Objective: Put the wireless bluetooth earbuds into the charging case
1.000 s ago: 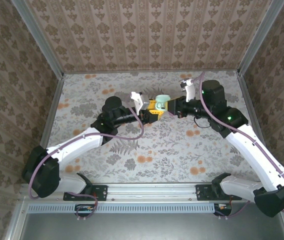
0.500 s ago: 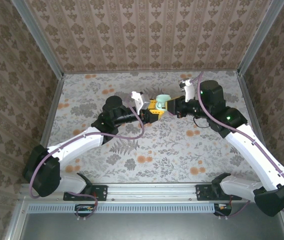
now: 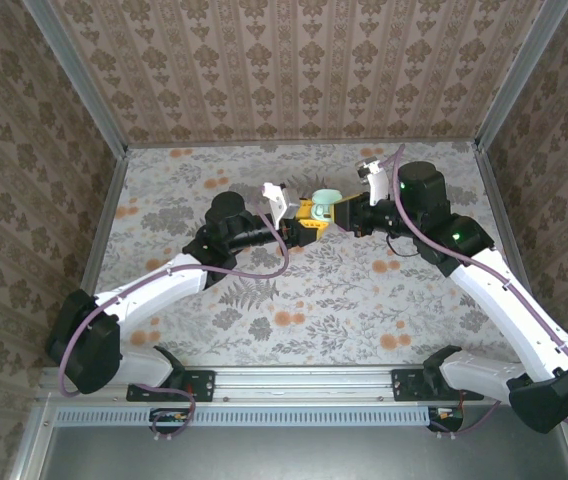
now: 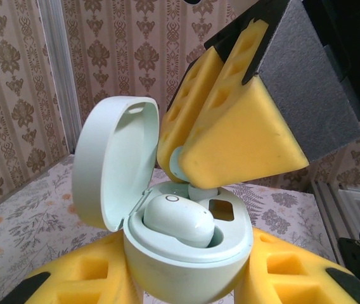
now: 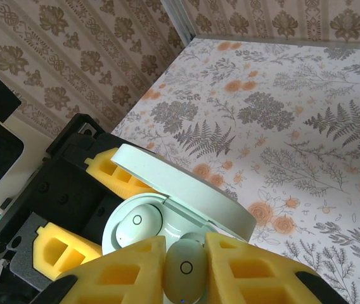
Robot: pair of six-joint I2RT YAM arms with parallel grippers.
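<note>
**Above the open case (image 4: pixel 189 256), a held earbud (image 5: pixel 181 265) and a seated earbud (image 4: pixel 179 220)**

Right over the case's empty socket (image 4: pixel 221 209) hangs the held earbud, a small, rounded, pale mint bud. It is pinched between the two yellow foam pads of the right gripper (image 3: pixel 344 212), which is closed on it. Its lower end reaches the rim of that socket. Whether it touches cannot be told.

Beside the empty socket, the seated earbud lies in its own socket, smooth side up, with a small ring mark on it.

The case is a mint-green, pebble-shaped shell. Its lid (image 4: pixel 113 161) is hinged back and stands nearly upright on the left side in the left wrist view. The right gripper's pads come down close beside the lid's inner face.

The left gripper (image 3: pixel 309 222) is clamped around the lower half of the case, with one yellow foam pad on each side, and holds it with the opening upward.

From the overhead camera, the two grippers meet tip to tip around the case over the far middle of the tabletop (image 3: pixel 294 290). The left arm reaches in from the left and the right arm from the right.

The tabletop carries a grey leaf print with orange flowers. Patterned beige walls (image 3: pixel 294 70) enclose it on three sides.
</note>
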